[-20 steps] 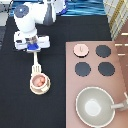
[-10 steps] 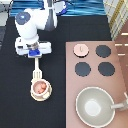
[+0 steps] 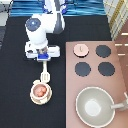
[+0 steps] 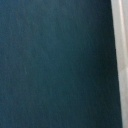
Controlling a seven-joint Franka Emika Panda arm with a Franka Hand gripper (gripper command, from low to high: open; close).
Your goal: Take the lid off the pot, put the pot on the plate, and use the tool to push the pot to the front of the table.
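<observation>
Over the last second the small pale pink pot with the reddish inside (image 3: 40, 90), sitting on the round cream-yellow plate (image 3: 33, 99), has slid toward the exterior view's bottom across the large black worktop (image 3: 17, 75). The white robot gripper (image 3: 43, 59) has come down a little behind it. Its jaws look closed on the handle of the small cream-white slotted spatula (image 3: 45, 76), whose head sits just above the pot. The small pale pink knobbed lid (image 3: 80, 48) lies on the pinkish-brown stove panel (image 3: 91, 60). We judge the push to be underway.
</observation>
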